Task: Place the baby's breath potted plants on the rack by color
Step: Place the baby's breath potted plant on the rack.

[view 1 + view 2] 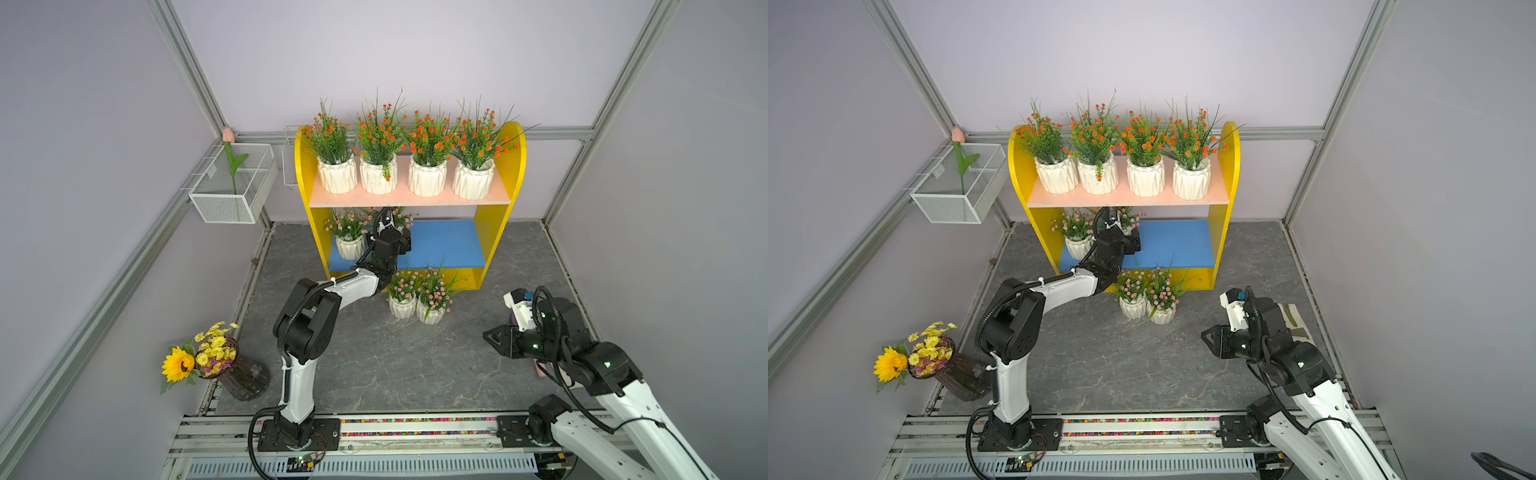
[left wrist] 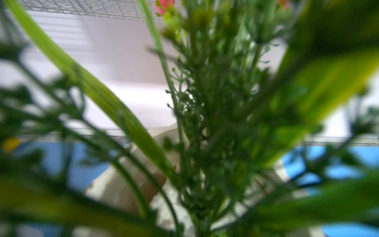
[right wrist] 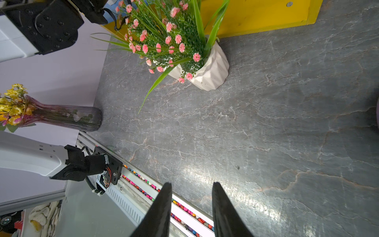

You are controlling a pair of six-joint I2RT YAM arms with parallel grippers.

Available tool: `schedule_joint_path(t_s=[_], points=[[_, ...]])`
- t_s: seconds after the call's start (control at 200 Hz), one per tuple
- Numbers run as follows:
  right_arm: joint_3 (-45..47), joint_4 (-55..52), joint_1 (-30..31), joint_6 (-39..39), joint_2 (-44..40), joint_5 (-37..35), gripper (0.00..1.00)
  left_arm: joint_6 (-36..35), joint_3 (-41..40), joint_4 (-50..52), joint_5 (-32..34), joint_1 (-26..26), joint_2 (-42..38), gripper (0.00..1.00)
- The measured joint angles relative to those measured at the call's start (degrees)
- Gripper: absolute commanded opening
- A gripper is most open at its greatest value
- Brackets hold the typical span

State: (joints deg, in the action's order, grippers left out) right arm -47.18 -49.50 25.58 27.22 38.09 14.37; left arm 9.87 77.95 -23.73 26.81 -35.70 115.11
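Note:
The rack [image 1: 409, 198] [image 1: 1125, 199] carries several orange baby's breath potted plants [image 1: 415, 141] [image 1: 1144, 141] in a row on its pink upper board. On the blue lower board one pink-bloomed plant [image 1: 349, 245] [image 1: 1077, 246] stands at the left. Beside it my left gripper [image 1: 390, 222] [image 1: 1113, 222] reaches under the upper board and is shut on another pink plant [image 1: 401, 216] [image 2: 205, 123], whose sprigs fill the left wrist view and hide the fingers. Two pink plants [image 1: 402, 307] [image 1: 430, 313] [image 3: 213, 69] stand on the floor before the rack. My right gripper [image 1: 492, 336] [image 3: 189, 183] hovers open and empty at the right.
A white wire basket [image 1: 232, 187] with a tulip stem hangs on the left wall, and another basket [image 1: 289, 160] sits behind the rack. A dark vase of sunflower and daisies [image 1: 241, 374] [image 3: 67, 118] stands front left. The arms' rail [image 1: 415, 426] runs along the front edge.

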Motion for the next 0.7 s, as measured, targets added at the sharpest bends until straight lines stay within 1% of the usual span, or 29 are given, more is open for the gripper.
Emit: schedule_joint_path(t_s=[0.085, 0.15, 0.34, 0.48, 0.64, 0.7], points=[[0.0, 0.0, 0.0, 0.0, -0.2, 0.0, 0.37, 0.1, -0.1, 0.0, 1.0, -0.4, 0.0, 0.59], [0.0, 0.0, 0.0, 0.0, -0.3, 0.0, 0.39, 0.3, -0.1, 0.1, 1.7, -0.6, 0.0, 0.69], [0.1, 0.0, 0.0, 0.0, -1.1, 0.0, 0.4, 1.2, -0.1, 0.3, 3.0, -1.0, 0.0, 0.93], [0.6, 0.0, 0.0, 0.0, -1.1, 0.0, 0.41, 1.8, -0.1, 1.1, 3.7, -1.2, -0.2, 1.0], [1.0, 0.1, 0.0, 0.0, -0.7, 0.0, 0.41, 2.0, -0.9, 3.2, 4.7, -1.8, -0.4, 1.0], [1.0, 0.4, 0.0, 0.0, -0.5, 0.0, 0.43, 2.0, -1.4, 3.7, 4.9, -1.9, -0.7, 1.0]])
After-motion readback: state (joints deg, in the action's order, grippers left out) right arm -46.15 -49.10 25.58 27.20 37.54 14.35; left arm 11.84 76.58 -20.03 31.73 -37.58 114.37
